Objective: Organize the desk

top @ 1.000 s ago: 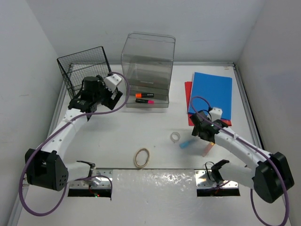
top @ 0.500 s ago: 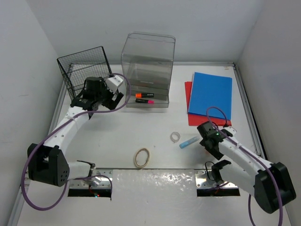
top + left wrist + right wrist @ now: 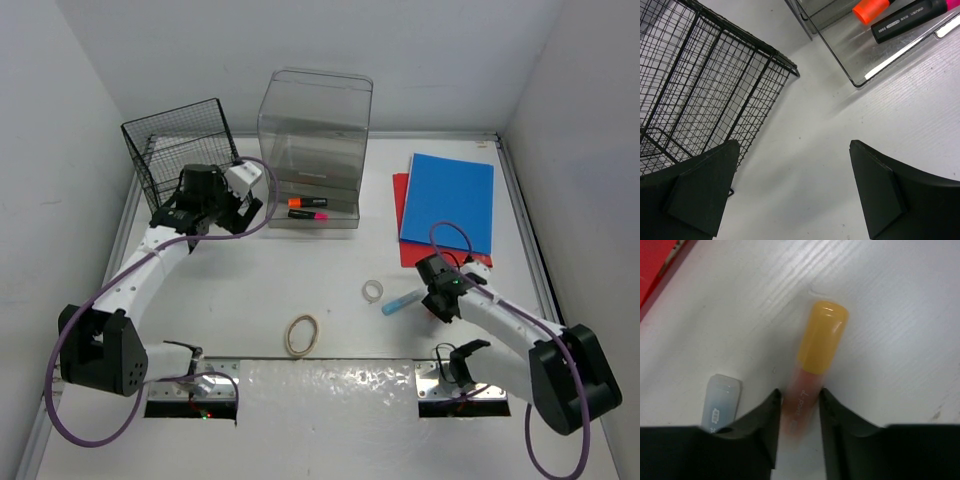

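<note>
Right claw [image 3: 799, 394] shifted; only wrist view shows it pinching yellow-capped marker [image 3: 822, 335].

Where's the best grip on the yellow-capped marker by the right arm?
Mid-barrel, from straight above. The yellow-capped marker lies flat on the desk, so only its long sides are free. The right gripper has its fingers either side of the barrel just behind the cap. The pale blue marker lies close on one side.

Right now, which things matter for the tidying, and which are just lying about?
In hand: desk, right gripper, the yellow-capped marker it pinches, clear box (probably its destination).
Lying about: pale blue marker, tape ring, rubber band, blue folder, wire basket.
</note>
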{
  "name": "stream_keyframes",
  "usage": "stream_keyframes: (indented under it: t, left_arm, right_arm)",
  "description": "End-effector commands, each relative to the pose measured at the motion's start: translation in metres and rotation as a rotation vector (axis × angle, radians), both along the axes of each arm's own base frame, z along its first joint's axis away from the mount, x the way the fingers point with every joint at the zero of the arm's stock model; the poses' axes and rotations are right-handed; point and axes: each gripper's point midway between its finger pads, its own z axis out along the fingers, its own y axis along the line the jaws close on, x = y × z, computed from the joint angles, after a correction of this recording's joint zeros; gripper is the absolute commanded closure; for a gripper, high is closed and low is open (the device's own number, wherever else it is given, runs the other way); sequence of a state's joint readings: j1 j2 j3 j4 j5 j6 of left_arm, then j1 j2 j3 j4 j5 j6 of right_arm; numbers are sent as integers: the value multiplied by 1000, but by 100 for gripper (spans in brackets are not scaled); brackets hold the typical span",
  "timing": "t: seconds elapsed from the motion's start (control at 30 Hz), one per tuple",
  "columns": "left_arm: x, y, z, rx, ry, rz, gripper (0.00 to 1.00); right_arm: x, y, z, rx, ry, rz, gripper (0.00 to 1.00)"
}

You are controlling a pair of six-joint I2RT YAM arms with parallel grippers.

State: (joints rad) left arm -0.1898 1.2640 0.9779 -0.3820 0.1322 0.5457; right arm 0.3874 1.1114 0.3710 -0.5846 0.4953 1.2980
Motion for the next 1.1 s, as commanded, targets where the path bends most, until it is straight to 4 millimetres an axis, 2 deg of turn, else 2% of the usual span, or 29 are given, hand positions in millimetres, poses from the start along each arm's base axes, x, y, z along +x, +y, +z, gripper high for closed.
stream_keyframes:
  t: [0.0,0.07,0.1,0.13,0.17,0.2,0.3,0.4,0.43,0.47,0.5,0.53,0.6,0.63,0.67,0.7,0.73,0.77,0.8,0.83,0.87,0.9,0.93,1.0,1.03,1.07]
  left_arm:
    - [8,-2,22,-11,-64,-9,9]
    - [8,-3,23,-13,-65,-11,9]
    - [8,-4,22,-13,-63,-14,9]
    - [7,-4,21,-14,-60,-17,9]
    - [7,-6,19,-21,-56,-27,9]
    - [6,-8,18,-25,-55,-35,9]
    - [6,-9,15,-30,-51,-37,9]
    - [6,-9,16,-32,-50,-35,9]
    - [6,-9,17,-36,-50,-38,9]
    - [5,-10,15,-36,-47,-39,9]
    - [6,-10,15,-36,-46,-39,9]
    - [6,-10,14,-37,-45,-39,9]
    - [8,-10,13,-39,-47,-33,9]
    - [8,-9,13,-39,-48,-28,9]
    - [8,-9,13,-41,-48,-28,9]
    - [7,-9,13,-41,-46,-27,9]
    - [7,-9,12,-44,-44,-27,9]
    - [6,-9,13,-47,-45,-28,9]
    - [6,-8,14,-49,-50,-22,9]
    - [6,-6,13,-47,-49,-13,9]
    - [6,-4,14,-45,-53,-6,9]
    - [7,-3,15,-44,-58,0,9]
    - [8,0,16,-34,-61,13,10]
    - [8,3,15,-25,-59,28,9]
    - [9,4,14,-21,-57,33,9]
    - [10,4,12,-22,-55,32,9]
  right_arm:
    - [-27,-12,-13,-37,90,35,72]
    - [-14,-11,-6,-40,16,78,83]
    - [5,-11,9,-59,-80,135,97]
    - [14,-11,19,-76,-130,163,100]
    - [23,-12,30,-108,-167,221,100]
    - [41,-7,52,-104,-279,247,100]
    - [67,-11,94,-185,-449,299,100]
    - [81,-12,121,-252,-515,354,100]
    - [89,-6,131,-264,-536,419,100]
    - [98,4,142,-254,-569,477,100]
    - [106,17,144,-240,-574,552,100]
    - [122,50,168,-194,-668,705,100]
    - [136,90,189,-193,-733,892,100]
    - [146,109,183,-310,-684,1071,100]
    - [148,158,219,-365,-783,1229,100]
    - [148,181,225,-451,-784,1369,100]
    - [144,215,203,-584,-696,1629,100]
    - [146,244,225,-618,-746,1747,100]
    - [152,254,223,-678,-718,1816,100]
    - [167,264,241,-792,-736,1852,100]
    - [185,264,220,-887,-625,1870,100]
    - [195,265,215,-968,-564,1905,100]
    - [214,269,205,-1079,-472,1972,100]
    - [228,270,193,-1158,-379,2033,99]
    - [238,277,202,-1215,-388,2054,98]
    - [244,284,190,-1214,-374,2089,96]
